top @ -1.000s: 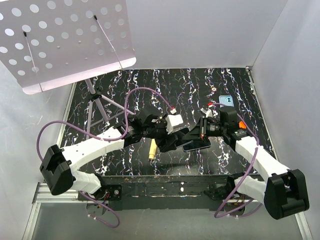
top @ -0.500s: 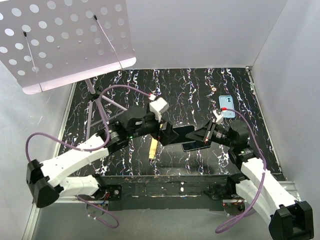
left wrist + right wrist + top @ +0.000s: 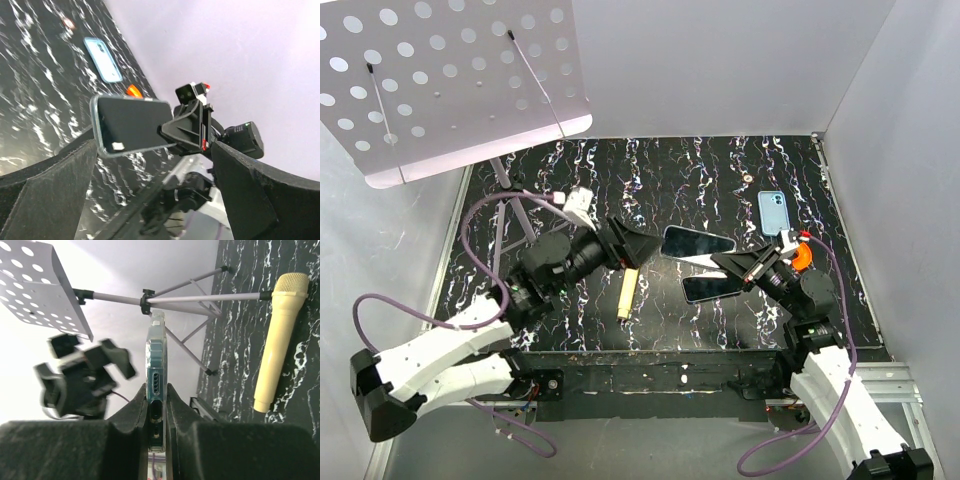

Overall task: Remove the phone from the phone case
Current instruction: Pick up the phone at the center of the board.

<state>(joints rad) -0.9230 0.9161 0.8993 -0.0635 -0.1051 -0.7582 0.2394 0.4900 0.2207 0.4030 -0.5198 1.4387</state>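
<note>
The phone case [image 3: 131, 122] hangs in the air above the surface [image 3: 650, 170]. It is pinched by its port end in the right gripper [image 3: 157, 395], whose jaws are closed on the two flat faces. That end-on hold leaves nearly the whole length sticking out free toward the left arm. Both faces and the clear rim are then reachable, which I judge to be the point of the hold.

Inside the rim the face is dark and flat. Whether that is the phone seated in place or the case's own back, I cannot tell.

The left gripper [image 3: 638, 245] faces the case with its jaws spread wide, holding nothing and apart from it. It looks well placed to close on the rim or to push.

Just beside the right gripper a dark glossy slab [image 3: 710, 289] lies flat on the surface; it may be the phone, already out.

Farther off are a blue phone [image 3: 773, 212] toward the back, a cream microphone [image 3: 626, 294] between the arms, and a music stand [image 3: 450, 90] at the far left.
</note>
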